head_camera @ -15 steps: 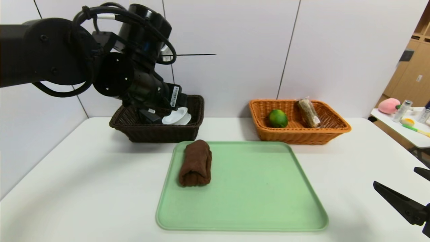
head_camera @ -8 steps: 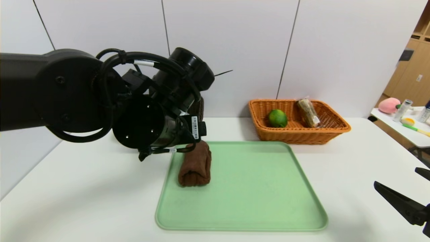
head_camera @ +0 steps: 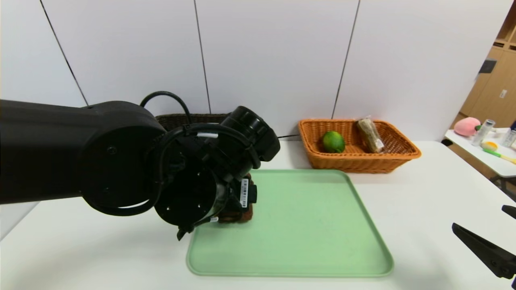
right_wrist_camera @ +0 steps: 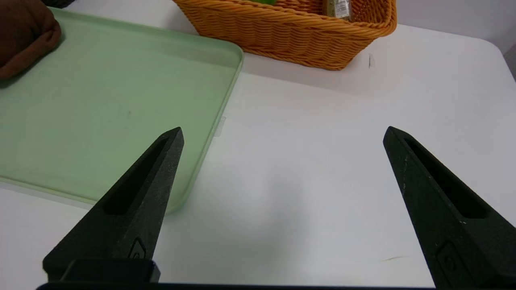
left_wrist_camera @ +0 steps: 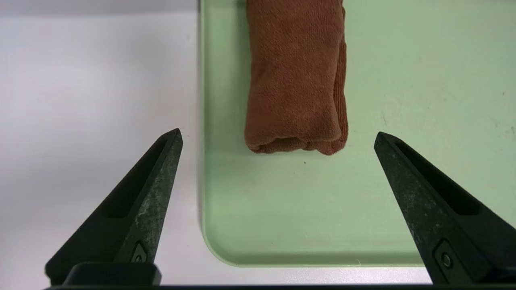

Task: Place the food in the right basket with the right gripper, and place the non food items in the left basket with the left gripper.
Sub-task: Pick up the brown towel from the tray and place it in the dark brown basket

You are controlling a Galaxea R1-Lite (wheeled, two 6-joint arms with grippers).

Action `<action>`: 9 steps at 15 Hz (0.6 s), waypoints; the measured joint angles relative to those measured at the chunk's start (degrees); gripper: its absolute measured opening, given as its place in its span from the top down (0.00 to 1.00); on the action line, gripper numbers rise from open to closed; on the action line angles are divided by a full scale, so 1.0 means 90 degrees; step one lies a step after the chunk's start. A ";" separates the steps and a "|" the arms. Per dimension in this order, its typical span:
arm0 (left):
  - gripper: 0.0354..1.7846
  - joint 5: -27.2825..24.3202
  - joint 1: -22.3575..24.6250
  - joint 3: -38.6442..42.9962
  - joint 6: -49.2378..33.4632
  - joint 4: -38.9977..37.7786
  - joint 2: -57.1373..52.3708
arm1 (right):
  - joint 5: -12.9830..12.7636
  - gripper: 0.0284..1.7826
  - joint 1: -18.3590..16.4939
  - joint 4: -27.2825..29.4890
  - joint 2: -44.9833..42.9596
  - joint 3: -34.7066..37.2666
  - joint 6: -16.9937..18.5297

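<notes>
The left gripper (left_wrist_camera: 278, 137) hangs over the near left corner of the green tray (head_camera: 306, 241). Its two fingers are spread wide apart and hold nothing. A rolled brown cloth (left_wrist_camera: 296, 76) lies on the tray by its left edge, just past the fingertips. One finger is over the white table (head_camera: 423, 209) beside the tray, and the other is over the tray. From the head camera, the big black left arm hides most of the cloth.

The dark basket (head_camera: 189, 118) sits at the back of the table, left of the middle, and only its rim peeks out behind the arm. The orange basket (head_camera: 363, 161) sits at the back on the right. A green lime (head_camera: 333, 141) and a wrapped snack (head_camera: 371, 135) lie inside it.

The right gripper (right_wrist_camera: 282, 137) waits low over the table near its front right corner, beside the tray. Its fingers are wide apart too, with nothing between them.
</notes>
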 joint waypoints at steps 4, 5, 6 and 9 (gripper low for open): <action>0.06 0.0000 -0.0053 0.0016 -0.0022 -0.0041 0.0237 | 0.0000 0.04 0.0000 0.0001 -0.0015 0.0043 -0.0061; 0.06 -0.0003 -0.0065 0.0009 -0.0028 -0.0058 0.0328 | 0.0000 0.04 0.0000 0.0004 -0.0015 0.0049 -0.0065; 0.06 -0.0005 -0.0065 -0.0008 -0.0038 -0.0099 0.0405 | 0.0000 0.04 0.0000 0.0001 -0.0015 0.0049 -0.0062; 0.06 -0.0012 -0.0061 -0.0023 -0.0041 -0.0447 0.0669 | 0.0000 0.04 0.0000 0.0001 -0.0018 0.0051 -0.0062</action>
